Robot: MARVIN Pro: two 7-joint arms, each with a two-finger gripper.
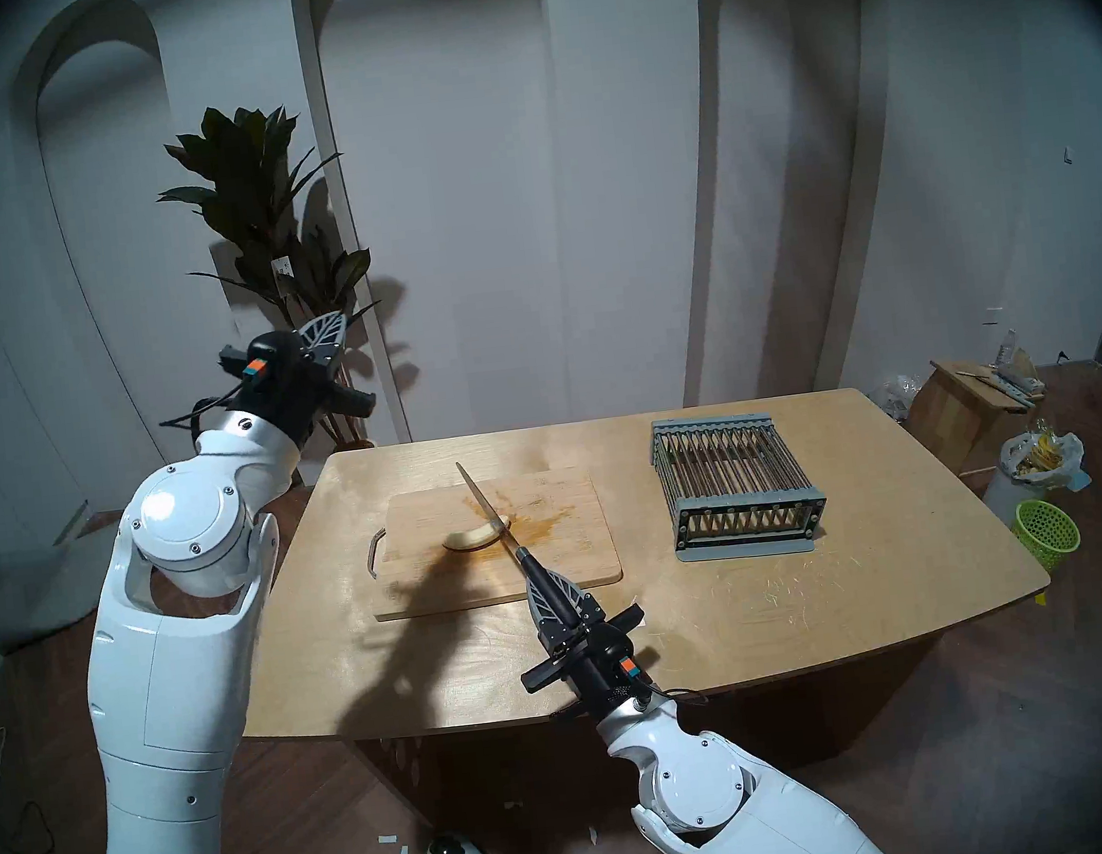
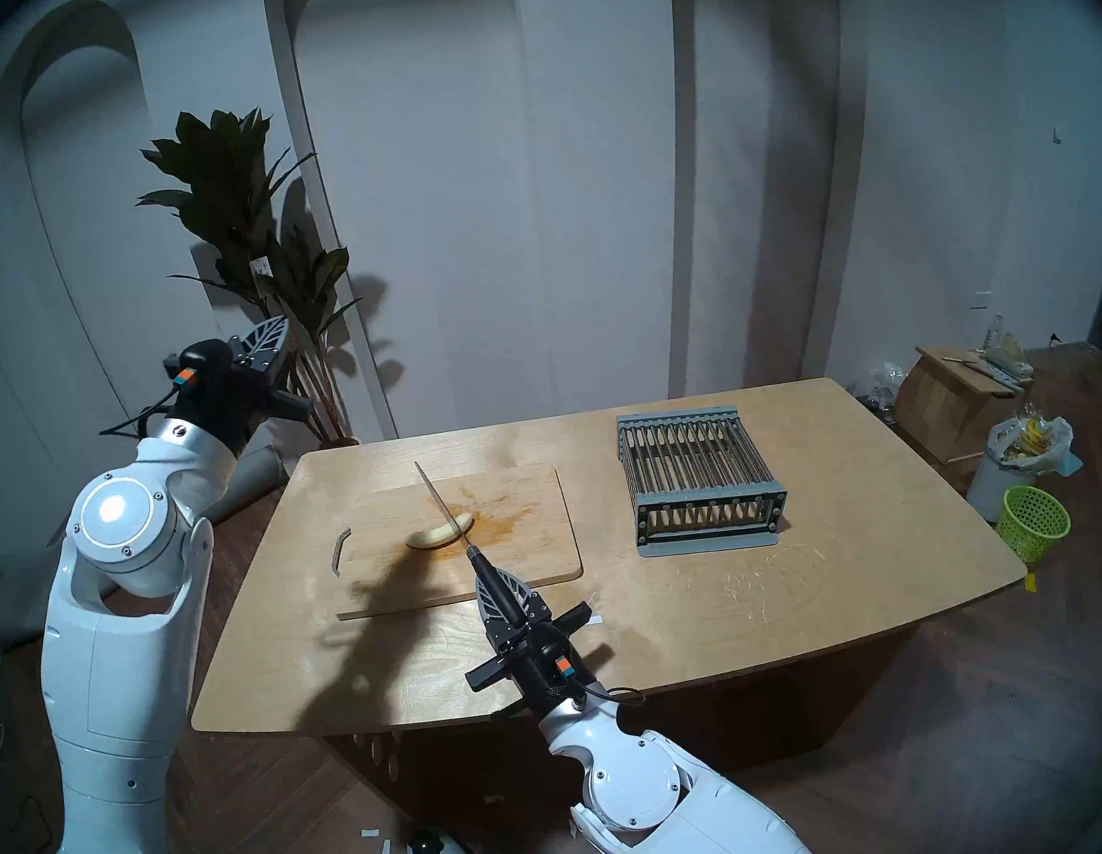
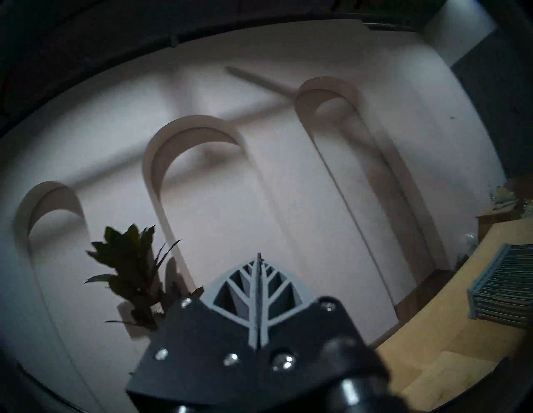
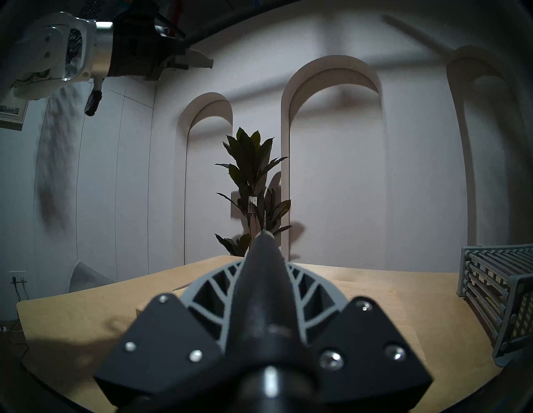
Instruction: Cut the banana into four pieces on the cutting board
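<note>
A pale peeled banana [image 1: 476,534] [image 2: 439,534] lies whole on the stained middle of the light-wood cutting board [image 1: 568,550] [image 2: 533,540]. My right gripper [image 1: 549,582] [image 2: 499,590] [image 4: 261,277] is shut on the black handle of a knife [image 1: 485,504] [image 2: 441,505]. The blade is in the air above the banana's right end, tip pointing to the far left. My left gripper [image 1: 337,320] [image 2: 280,326] [image 3: 258,265] is raised high off the table's left side, shut with nothing in it, pointing at the wall.
A grey slatted rack [image 1: 734,488] [image 2: 699,478] [image 4: 496,288] stands on the table's right half. A metal handle [image 1: 375,553] sticks out of the board's left edge. A potted plant [image 1: 270,228] stands behind the table's left corner. Bins and a green basket [image 1: 1047,530] sit on the floor at right.
</note>
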